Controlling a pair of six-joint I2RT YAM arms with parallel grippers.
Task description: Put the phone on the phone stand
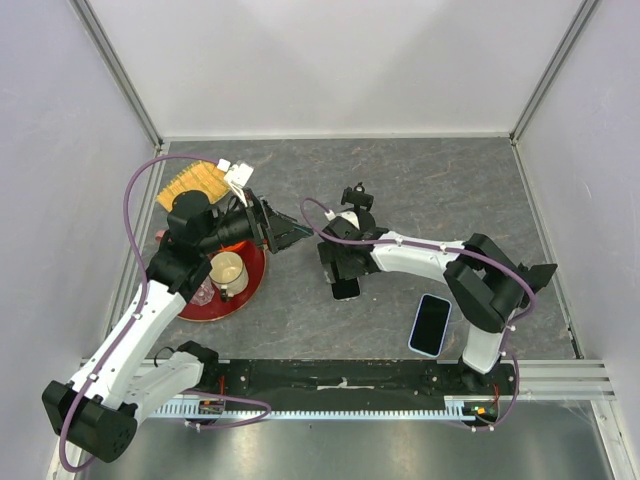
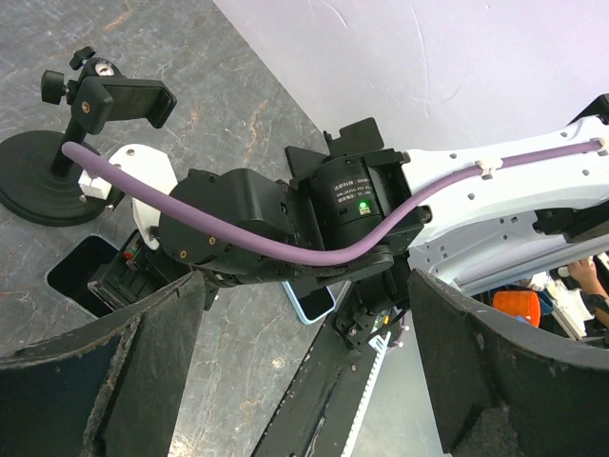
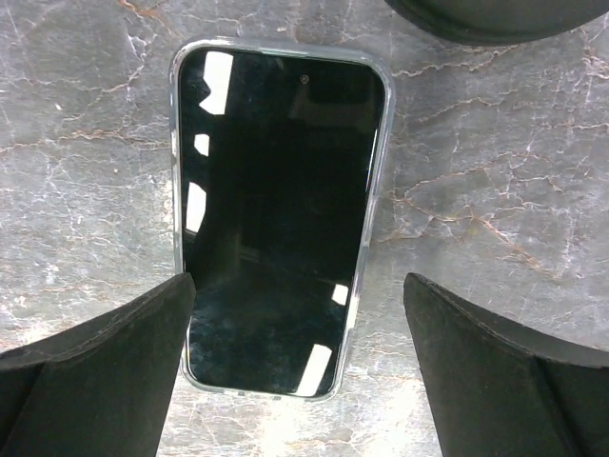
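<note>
A black phone in a clear case lies flat, screen up, on the grey table; it also shows in the top view and partly in the left wrist view. My right gripper hovers just above its near end, open, one finger on each side, holding nothing. The black phone stand stands upright just beyond the phone, with its clamp empty and its round base at the frame's top edge in the right wrist view. My left gripper is open and empty, left of the stand, pointing right.
A second phone in a light blue case lies near the right arm's base. A red plate with a cup sits under the left arm. A yellow-orange object lies at the back left. Walls enclose the table.
</note>
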